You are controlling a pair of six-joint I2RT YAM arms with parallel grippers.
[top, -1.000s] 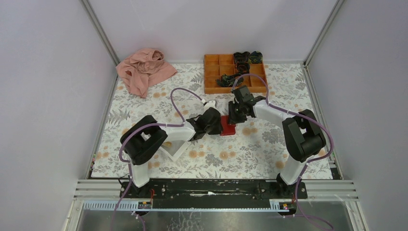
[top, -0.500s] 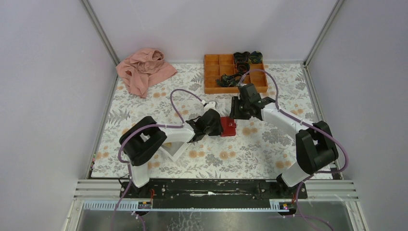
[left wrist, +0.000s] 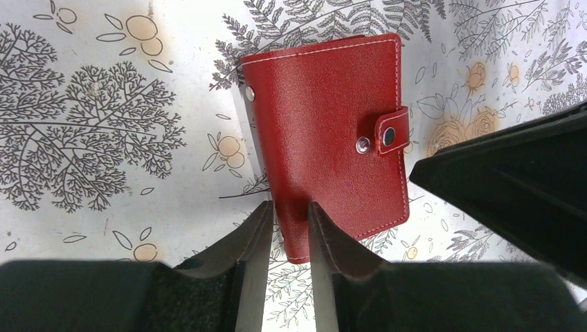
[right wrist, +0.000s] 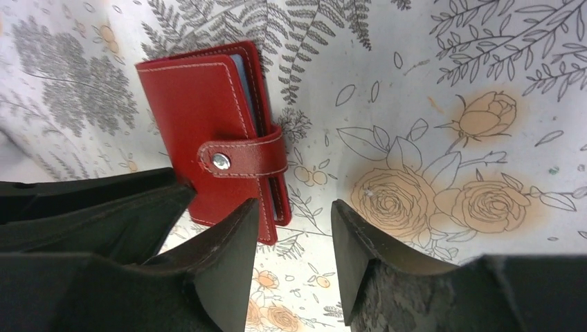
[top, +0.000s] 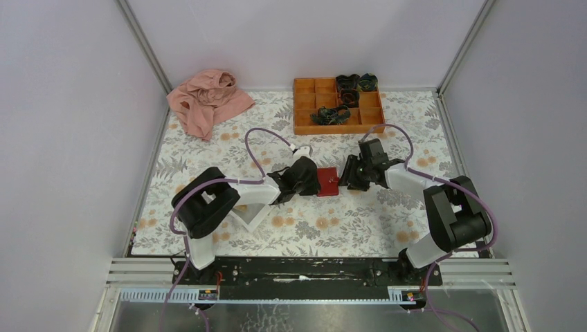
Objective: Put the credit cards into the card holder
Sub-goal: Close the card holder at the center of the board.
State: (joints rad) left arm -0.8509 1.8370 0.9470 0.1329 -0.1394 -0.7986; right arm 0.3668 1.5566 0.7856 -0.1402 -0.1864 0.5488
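Card holder [left wrist: 332, 131] lies unsnapped on the table [top: 311, 228]; only our left wrist view shows the left gripper [left wrist: 289, 214] pinching its near edge. At its 3 o'clock overhead, we see the right gripper [right wrist: 294, 207] angled low, jaws spread, empty.

The desk [top: 387, 214] is showing a pale top printed all over with grey ferns and orange roses. At its far left corner a pink cloth [top: 208, 102] is lying in a crumpled heap. At the middle of the far edge an orange compartment box [top: 304, 104] is sitting square (dark bits [top: 331, 115] are filling several of its cells). Near the centre the dark-red card holder [top: 327, 182] is lying folded, its snap tab undone. A white tray [top: 253, 218] is peeking out nearer the left, partly hidden.
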